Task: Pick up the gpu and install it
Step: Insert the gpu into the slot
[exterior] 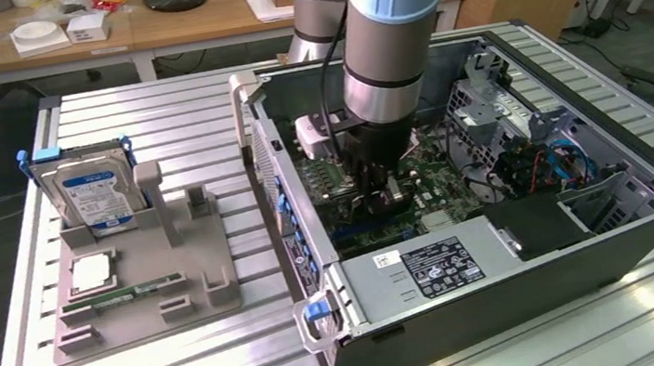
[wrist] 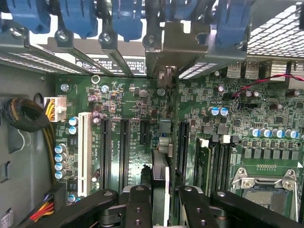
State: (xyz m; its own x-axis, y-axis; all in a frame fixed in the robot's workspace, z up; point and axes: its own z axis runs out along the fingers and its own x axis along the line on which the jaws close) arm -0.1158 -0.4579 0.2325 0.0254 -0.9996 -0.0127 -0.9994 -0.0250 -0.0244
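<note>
Seen edge-on, the gpu [wrist: 160, 172] is a thin dark card standing upright between my gripper's black fingers [wrist: 138, 202]. My gripper [wrist: 161, 195] is shut on it. The card stands over a long black slot on the green motherboard [wrist: 118, 95], and its far end reaches the silver bracket [wrist: 164, 71] at the case's rear wall, under the blue clips [wrist: 127, 19]. I cannot tell whether it is fully seated. In the exterior view my gripper [exterior: 378, 184] is down inside the open computer case [exterior: 504, 302], over the motherboard [exterior: 427, 185].
A grey fixture [exterior: 148, 303] at the exterior view's left holds a silver hard drive with a blue label [exterior: 92, 198], a CPU [exterior: 91, 273] and a green RAM stick [exterior: 128, 292]. Cables [wrist: 28, 116] and a CPU socket [wrist: 263, 183] flank the slots.
</note>
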